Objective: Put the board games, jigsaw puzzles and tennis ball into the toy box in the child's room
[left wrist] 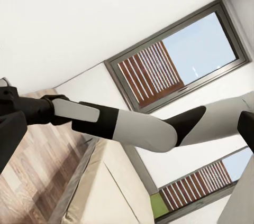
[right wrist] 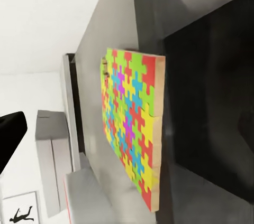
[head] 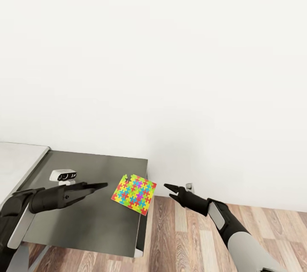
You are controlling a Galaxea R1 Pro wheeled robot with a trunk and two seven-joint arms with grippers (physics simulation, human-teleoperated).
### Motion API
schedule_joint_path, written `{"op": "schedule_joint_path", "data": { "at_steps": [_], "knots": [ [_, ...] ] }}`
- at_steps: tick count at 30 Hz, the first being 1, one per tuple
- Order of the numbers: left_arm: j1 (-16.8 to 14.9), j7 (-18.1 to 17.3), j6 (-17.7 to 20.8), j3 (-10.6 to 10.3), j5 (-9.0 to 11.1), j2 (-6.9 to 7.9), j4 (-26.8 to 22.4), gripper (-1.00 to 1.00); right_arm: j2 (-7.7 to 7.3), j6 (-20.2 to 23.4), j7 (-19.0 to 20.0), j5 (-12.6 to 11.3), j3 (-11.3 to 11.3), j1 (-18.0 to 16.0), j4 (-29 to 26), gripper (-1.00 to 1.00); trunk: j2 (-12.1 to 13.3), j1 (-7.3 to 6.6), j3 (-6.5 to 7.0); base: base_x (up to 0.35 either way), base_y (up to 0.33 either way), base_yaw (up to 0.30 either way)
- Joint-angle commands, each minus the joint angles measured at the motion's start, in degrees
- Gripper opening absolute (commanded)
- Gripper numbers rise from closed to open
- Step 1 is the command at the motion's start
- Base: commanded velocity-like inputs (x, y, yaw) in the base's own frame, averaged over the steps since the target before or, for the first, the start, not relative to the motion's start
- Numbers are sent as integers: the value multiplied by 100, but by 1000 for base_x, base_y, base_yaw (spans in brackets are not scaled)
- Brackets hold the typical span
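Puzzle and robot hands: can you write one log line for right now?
jigsaw puzzle: overhanging table edge | left gripper: beside it, empty | right gripper: facing puzzle, not touching

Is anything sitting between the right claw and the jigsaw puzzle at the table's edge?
Nothing visible does. The jigsaw puzzle lies on the grey table, overhanging its right edge, and the right claw points at it from just off that edge across open air. The small white camera sits far off on the other side.

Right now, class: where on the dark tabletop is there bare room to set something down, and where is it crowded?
Bare: the stretch of dark tabletop between the white camera-like device and the near edge. Crowded: the right edge, where the jigsaw puzzle overhangs.
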Motion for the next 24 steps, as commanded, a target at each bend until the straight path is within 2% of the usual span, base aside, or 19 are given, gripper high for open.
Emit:
{"op": "schedule_joint_path", "data": {
  "at_steps": [1, 24],
  "knots": [
    [-3, -20, 60, -2, 0, 2, -2, 100, 1, 25, 9, -4, -30, -16, 20, 100, -50, 24, -26, 0, 0, 0],
    [-3, -20, 77, 23, 0, 9, -3, 100, 15, -19, 5, 21, -40, -89, 93, 100, -972, 530, -439, 0, 0, 0]
  ]
}}
